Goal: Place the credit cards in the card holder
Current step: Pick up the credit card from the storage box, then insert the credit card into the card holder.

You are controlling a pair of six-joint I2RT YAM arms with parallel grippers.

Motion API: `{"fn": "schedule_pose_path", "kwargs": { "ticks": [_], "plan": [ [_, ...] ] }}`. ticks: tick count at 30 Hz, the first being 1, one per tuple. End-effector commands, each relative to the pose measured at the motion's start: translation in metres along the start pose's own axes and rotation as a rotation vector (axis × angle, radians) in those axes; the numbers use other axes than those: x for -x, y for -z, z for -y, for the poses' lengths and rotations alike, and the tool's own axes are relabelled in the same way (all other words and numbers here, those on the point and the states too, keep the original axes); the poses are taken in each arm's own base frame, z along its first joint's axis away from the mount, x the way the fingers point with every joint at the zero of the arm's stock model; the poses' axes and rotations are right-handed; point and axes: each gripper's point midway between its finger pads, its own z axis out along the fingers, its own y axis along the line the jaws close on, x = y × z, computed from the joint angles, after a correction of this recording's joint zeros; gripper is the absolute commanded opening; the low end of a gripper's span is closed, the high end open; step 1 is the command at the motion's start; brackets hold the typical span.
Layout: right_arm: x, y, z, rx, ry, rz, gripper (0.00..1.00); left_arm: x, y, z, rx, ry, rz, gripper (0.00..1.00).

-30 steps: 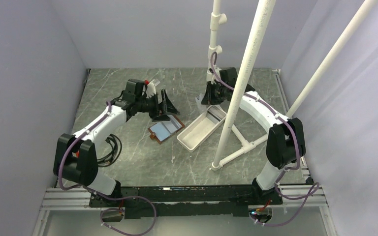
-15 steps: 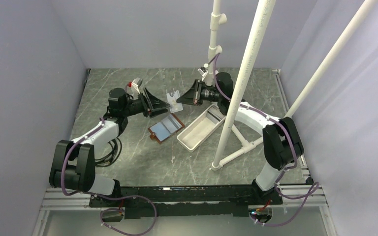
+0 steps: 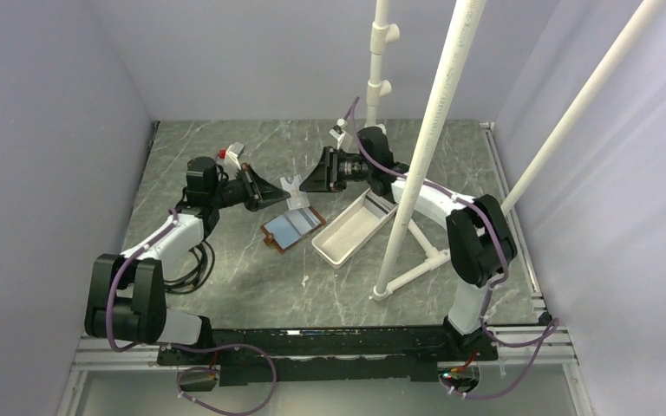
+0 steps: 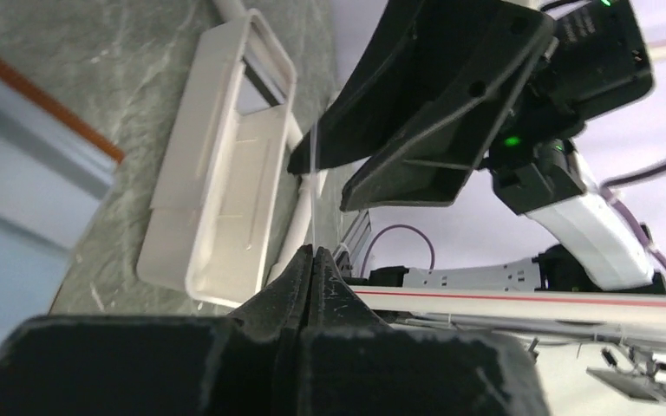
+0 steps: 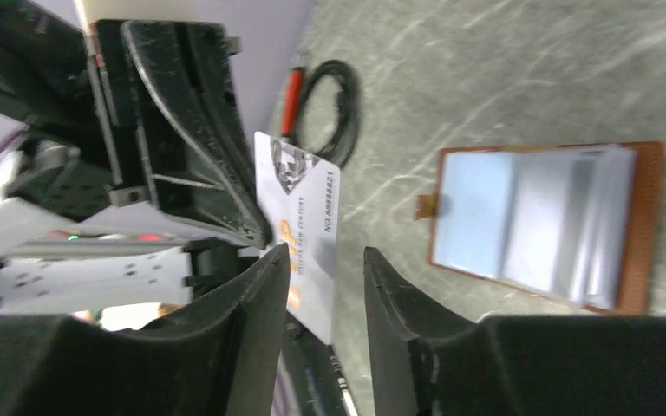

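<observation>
Credit card [image 5: 305,217]: white/silver face, dark crest at the top, orange lettering, a printed "NO." number line down one edge. It's up in the air above the table [image 3: 225,286], roughly upright, between the two end effectors near table centre. Left end effector [image 4: 312,260] is at the card's 9 o'clock in the top view, fingers pinched fully together on the card's edge; in the left wrist view the card shows only as a thin line rising from the closed tips. Right end effector [image 5: 323,256] is at the card's 3 o'clock, jaws parted. The card sits in the gap close to one finger, with clear space to the other, so no clamp from that side. Card holder [image 3: 292,227] is at the card's 6 o'clock, lying flat and open on the table: brown leather with a light edge, inside showing pale blue-grey panels. The right wrist view shows what looks like stacked card edges on one side of it; can't tell how many. White tray [image 3: 353,229] lies at the holder's 3 o'clock, just beside it, angled, long axis running toward 1 o'clock. White pipe stand [image 3: 425,147] rises at the tray's 3 o'clock. Black cable [image 3: 192,260] is coiled at the holder's 8 o'clock, by the left arm.
</observation>
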Motion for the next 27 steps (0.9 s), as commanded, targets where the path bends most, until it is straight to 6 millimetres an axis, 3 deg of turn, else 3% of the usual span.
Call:
{"fn": "schedule_pose_path", "kwargs": {
  "ticks": [1,3,7,12,17,27],
  "plan": [
    [0.009,-0.004,0.027,-0.194,0.159,-0.014,0.46,-0.014,0.014,-0.045,0.185,0.071,-0.031,0.0],
    [0.006,-0.009,0.042,-0.247,0.173,-0.055,0.47,-0.024,0.02,-0.068,0.271,0.129,-0.086,0.0],
    [-0.004,-0.029,0.069,-0.289,0.185,-0.15,0.36,-0.038,0.024,-0.099,0.374,0.178,-0.138,0.0],
    [-0.014,-0.05,0.1,-0.383,0.214,-0.23,0.14,-0.05,0.024,-0.127,0.432,0.23,-0.179,0.0],
    [-0.022,-0.058,0.128,-0.442,0.224,-0.281,0.01,-0.054,0.018,-0.14,0.418,0.248,-0.189,0.0],
    [-0.033,-0.058,0.159,-0.516,0.229,-0.316,0.0,-0.053,0.01,-0.151,0.389,0.254,-0.199,0.0]
  ]
}}
